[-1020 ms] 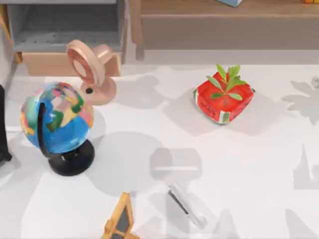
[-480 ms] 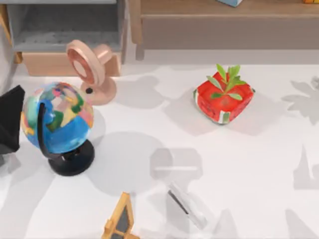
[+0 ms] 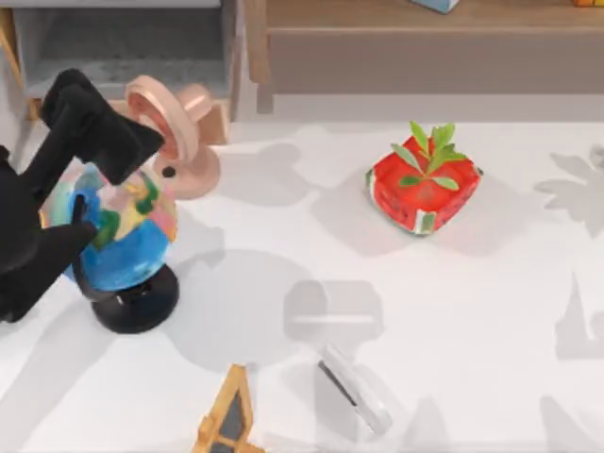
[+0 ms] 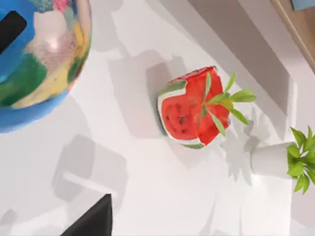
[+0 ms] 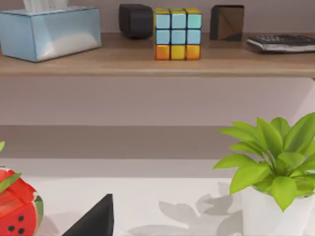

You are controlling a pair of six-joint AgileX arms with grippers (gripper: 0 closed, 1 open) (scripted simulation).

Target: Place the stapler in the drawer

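Note:
The stapler (image 3: pixel 354 388), slim and whitish-grey with a dark strip, lies flat near the table's front edge, right of centre. The drawer (image 3: pixel 142 47) stands open at the back left, its grey inside showing; my arm and a pink fan cover much of its tan front panel. My left gripper (image 3: pixel 102 127) hangs over the top of the globe (image 3: pixel 127 231), just in front of the drawer and far from the stapler. The left wrist view shows the globe (image 4: pixel 34 59) close by. A dark corner of my right gripper (image 5: pixel 93 221) shows in the right wrist view, facing the shelf.
A pink fan (image 3: pixel 175 132) stands by the drawer's front. A watermelon-patterned pot (image 3: pixel 423 184) sits right of centre, a yellow-framed wedge (image 3: pixel 226 420) left of the stapler. A brown shelf (image 3: pixel 425 38) runs along the back right. A white potted plant (image 5: pixel 275 196) stands below it.
My left arm has swung in from the left edge, up and to the right, and now covers part of the globe and the drawer front. The stapler has not moved.

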